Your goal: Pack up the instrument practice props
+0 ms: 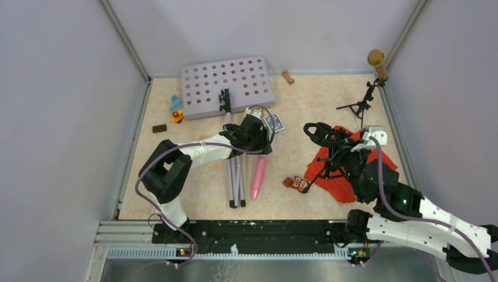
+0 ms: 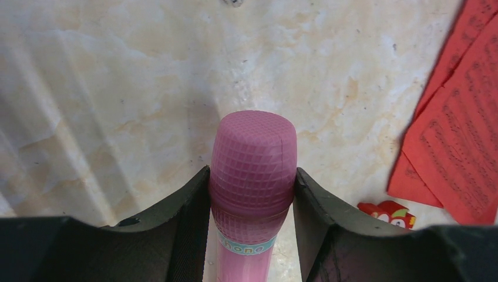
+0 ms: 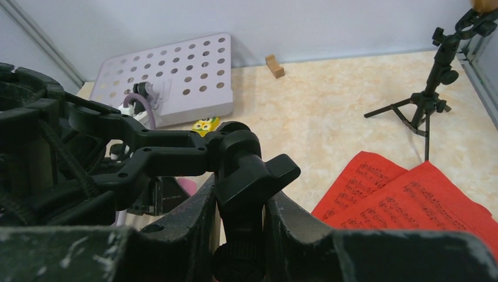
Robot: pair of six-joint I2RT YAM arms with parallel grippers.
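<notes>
The tabletop [image 1: 317, 100] is a beige, marble-veined sheet, closed in on three sides by plain grey walls [image 1: 59, 88] on metal posts.

Little writing can be read. A teal band under the head of the pink microphone [image 2: 253, 170] shows the letters "hone", and the red sheet-music pages [image 1: 343, 176] carry fine black staves too small to read.

The left tool [image 2: 251, 176] holds the pink microphone. Its dark pads press both sides of the head, which is moulded in a small square grid, and the smooth handle runs towards the near edge just beside the silver tripod pole [image 1: 235, 182].

The right tool [image 3: 241, 200] is clamped narrowly on a knob of a black mic tripod [image 3: 176, 153], a jointed, matte plastic piece held above the red pages at the right.

The grey hole-punched tray [image 1: 202, 88] lies flat by the back wall, with round holes in rows. In the far right corner the gold microphone [image 1: 376, 60] stands upright in a second black tripod [image 1: 359, 106]. A small wooden block [image 1: 287, 77] lies by the back wall, and a red owl toy [image 1: 299, 184] touches the pages' left edge.
</notes>
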